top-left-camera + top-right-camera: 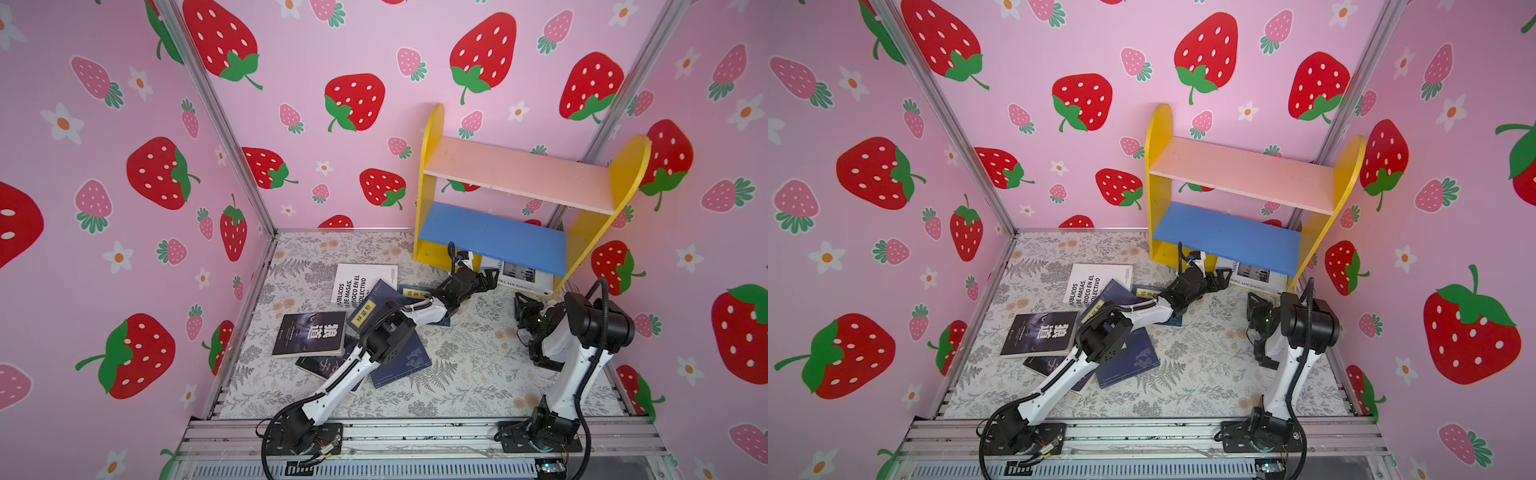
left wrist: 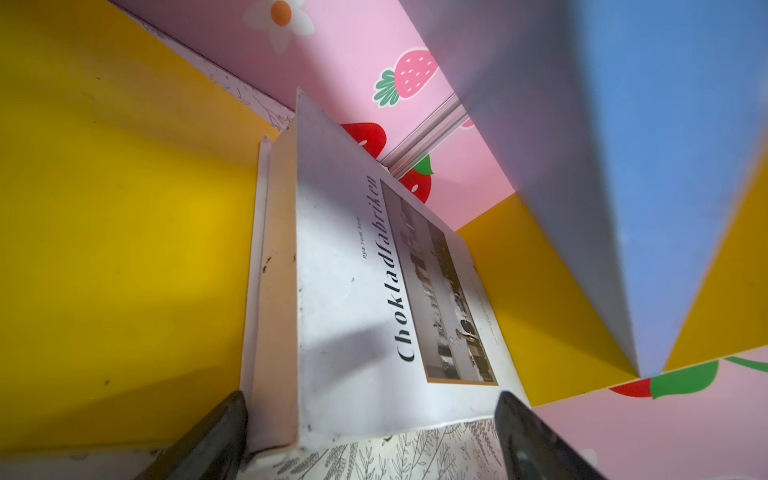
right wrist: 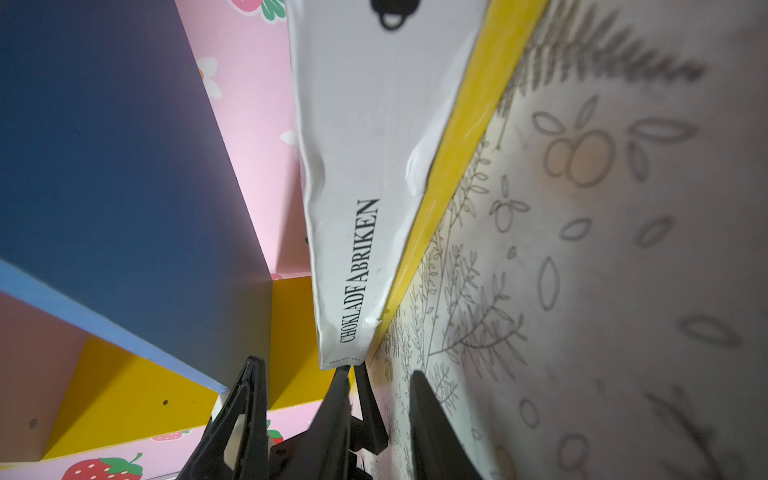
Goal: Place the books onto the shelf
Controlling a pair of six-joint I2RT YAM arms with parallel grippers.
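Seating the white book [image 1: 525,276] appears to be the step in hand: it lies flat in the bottom bay of the shelf [image 1: 428,166], under the blue lower board [image 1: 494,235], spine outward. The left gripper [image 1: 490,277] sits at the bay mouth, jaws wide, holding nothing. The right gripper [image 1: 525,303] stands by the spine's corner, jaws narrow; contact cannot be confirmed. Keep both grippers below the board; press the spine squarely. The remaining books [image 1: 309,332] lie piled off the shelf's left front.
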